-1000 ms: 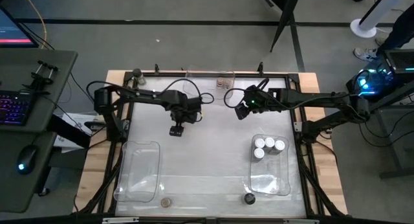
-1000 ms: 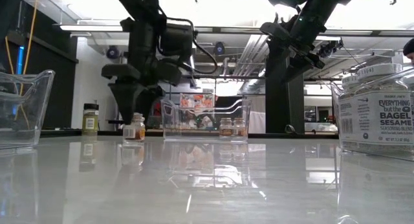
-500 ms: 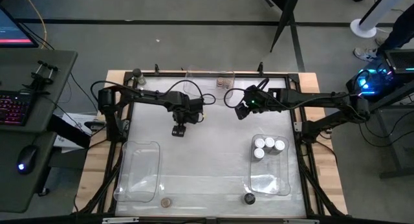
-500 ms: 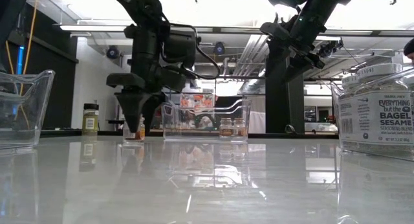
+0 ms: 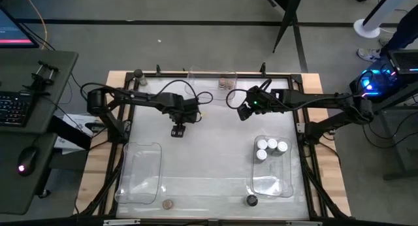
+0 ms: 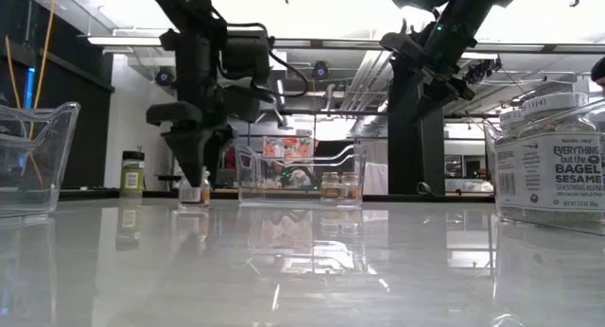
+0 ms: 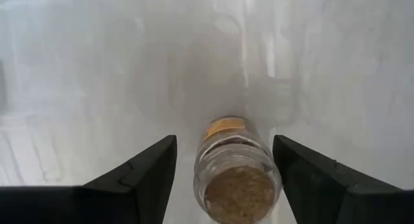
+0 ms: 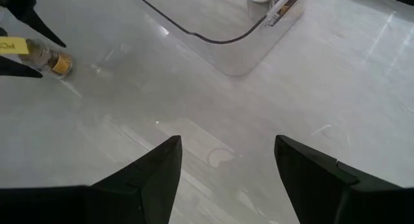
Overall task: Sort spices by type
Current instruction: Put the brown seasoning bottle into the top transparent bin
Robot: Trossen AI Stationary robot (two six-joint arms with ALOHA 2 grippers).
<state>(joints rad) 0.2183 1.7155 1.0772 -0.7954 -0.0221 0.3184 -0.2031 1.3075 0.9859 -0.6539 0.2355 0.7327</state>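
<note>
Glossy white tabletop [image 5: 209, 154], clear plastic bins [image 5: 138, 174], clear jar [image 7: 236, 172], wooden table edge [image 5: 98, 167]

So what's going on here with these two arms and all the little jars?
The left gripper is down on the table around a small tan-lidded spice jar, its fingers on either side with a gap showing, so it isn't gripped yet. The right gripper waits open above the table's middle. Four white-lidded jars already sit in the clear bin on the right, and the bin on the left looks empty.
</note>
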